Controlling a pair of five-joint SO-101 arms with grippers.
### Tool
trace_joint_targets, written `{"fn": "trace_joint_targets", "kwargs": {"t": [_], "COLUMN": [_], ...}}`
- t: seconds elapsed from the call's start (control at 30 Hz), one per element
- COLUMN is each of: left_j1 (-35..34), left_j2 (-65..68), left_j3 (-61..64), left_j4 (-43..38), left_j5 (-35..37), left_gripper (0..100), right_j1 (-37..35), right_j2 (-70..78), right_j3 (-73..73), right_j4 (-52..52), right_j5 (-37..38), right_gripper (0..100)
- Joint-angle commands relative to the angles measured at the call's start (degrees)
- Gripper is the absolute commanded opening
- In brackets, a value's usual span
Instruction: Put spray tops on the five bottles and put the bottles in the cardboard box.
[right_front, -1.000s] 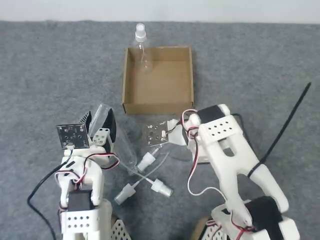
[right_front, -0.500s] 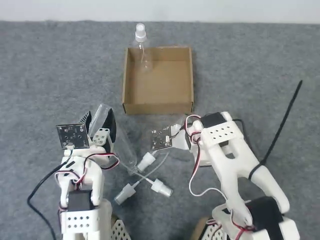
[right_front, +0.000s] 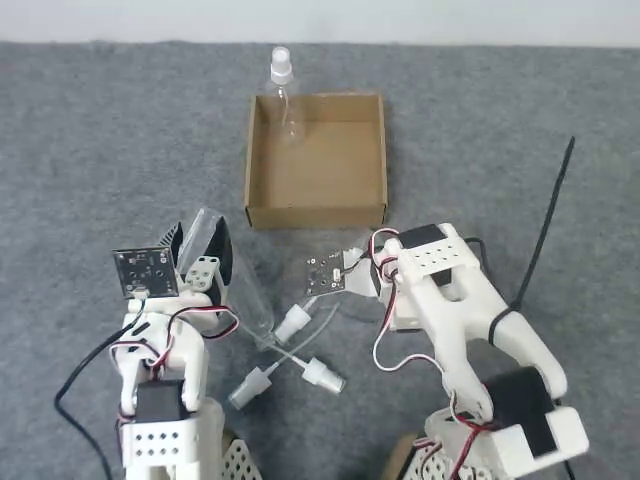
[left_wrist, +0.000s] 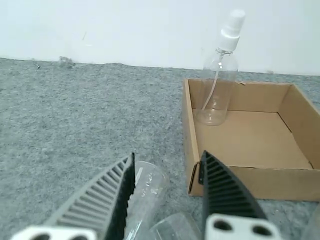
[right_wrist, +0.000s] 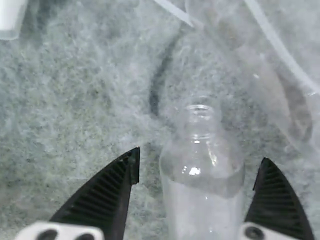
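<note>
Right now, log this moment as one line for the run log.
left gripper open above lying bottle | right gripper open around uncapped bottle | capped bottle in cardboard box | three spray tops loose

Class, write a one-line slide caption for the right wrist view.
Open right gripper straddles a capless clear bottle on grey carpet.

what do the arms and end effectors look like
The left arm and right arm are white shells with black motors and red, white and black wires. The left end effector and right end effector have black ribbed fingers on white bases.
</note>
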Motion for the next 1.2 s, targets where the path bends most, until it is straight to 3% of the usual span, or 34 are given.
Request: {"fn": "trace_joint_targets", "kwargs": {"t": [0.0,0.17,0.33,0.73,1.17], "left_j1": [-0.4,-0.4,-0.4,-0.4,-0.4], "left_j2": [-0.8,-0.8,-0.8,-0.8,-0.8], "left_j3": [-0.2,-0.2,-0.2,-0.2,-0.2], "left_j4": [-1.9,-1.9,-1.9,-1.9,-1.8], "left_j5": [-0.6,-0.6,-0.6,-0.6,-0.6], "left_gripper": [20,20,20,20,20], "right_j1": [2.1,2.2,2.2,2.0,-1.3], "right_j2": [-0.7,-0.7,-0.7,-6.5,-16.7], "right_j3": [-0.7,-0.7,-0.7,-3.6,-3.8], "right_j4": [-1.5,-1.4,-1.4,-0.7,5.4], "right_j5": [0.5,0.5,0.3,-11.6,-24.9], "right_gripper": [31.1,22.8,21.6,9.2,9.0]}}
